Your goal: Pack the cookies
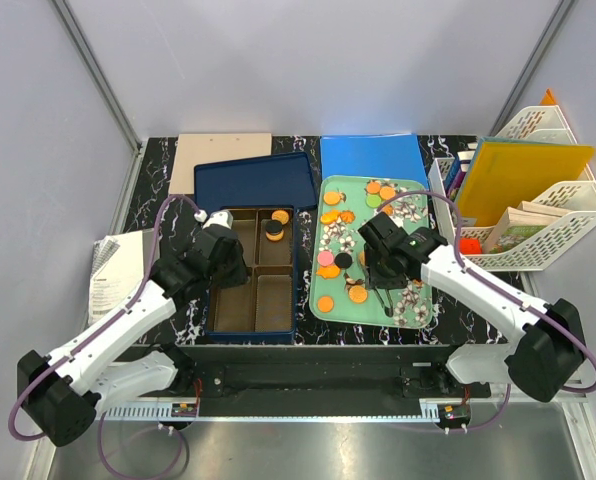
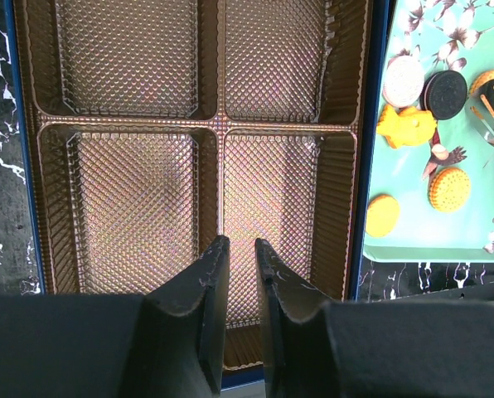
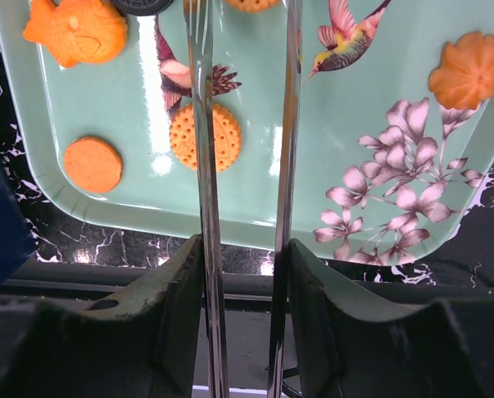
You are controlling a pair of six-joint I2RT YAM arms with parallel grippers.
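Several cookies [image 1: 330,272], mostly orange, lie on the mint-green floral tray [image 1: 423,312]. Three more cookies [image 1: 275,228] sit in the far right compartment of the brown divided box [image 1: 258,302]. My right gripper [image 3: 243,245] is shut on steel tongs [image 3: 204,124], whose arms reach over the tray's near part. A dotted orange cookie [image 3: 226,137] lies under the left tong arm. My left gripper [image 2: 240,242] hovers over the box's near compartments [image 2: 139,207], its jaws narrowly open with nothing between them.
A blue lid [image 1: 256,178] lies behind the box, with a beige board [image 1: 221,158] and a blue folder [image 1: 373,157] further back. White file racks [image 1: 538,200] stand at the right. Papers [image 1: 113,270] lie at the left edge.
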